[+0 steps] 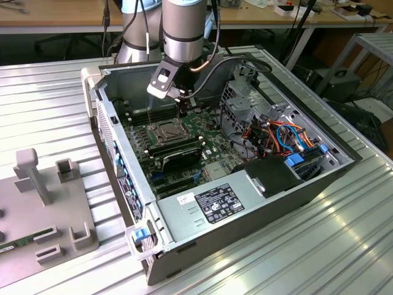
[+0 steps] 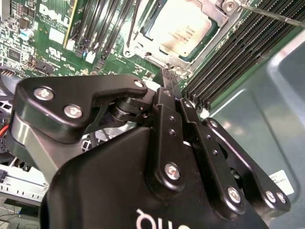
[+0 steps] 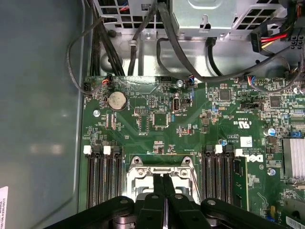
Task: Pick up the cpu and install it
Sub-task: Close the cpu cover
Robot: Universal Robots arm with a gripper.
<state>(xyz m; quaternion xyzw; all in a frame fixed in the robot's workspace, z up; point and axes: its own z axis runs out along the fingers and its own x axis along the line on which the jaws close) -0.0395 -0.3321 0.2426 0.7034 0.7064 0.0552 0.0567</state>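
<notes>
The cpu (image 2: 183,26), a small square chip with a dull silver top, lies flat in the metal-framed socket (image 2: 143,47) on the green motherboard (image 2: 47,33). It also shows from outside (image 1: 166,129), inside the open computer case (image 1: 258,203). My gripper (image 2: 169,75) hangs just above the socket's edge, beside the chip, fingers pressed together with nothing between them. In the first wrist view the gripper (image 3: 162,180) stands over the socket frame (image 3: 143,167). From outside, the gripper (image 1: 183,114) sits just behind the socket.
Black memory slots (image 3: 102,181) flank the socket on both sides. A thin socket lever (image 2: 271,14) sticks up nearby. Cables (image 1: 276,135), a drive cage (image 1: 245,98) and the power supply (image 1: 215,203) crowd the case. A grey fixture (image 1: 43,203) stands on the table at the exterior view's left.
</notes>
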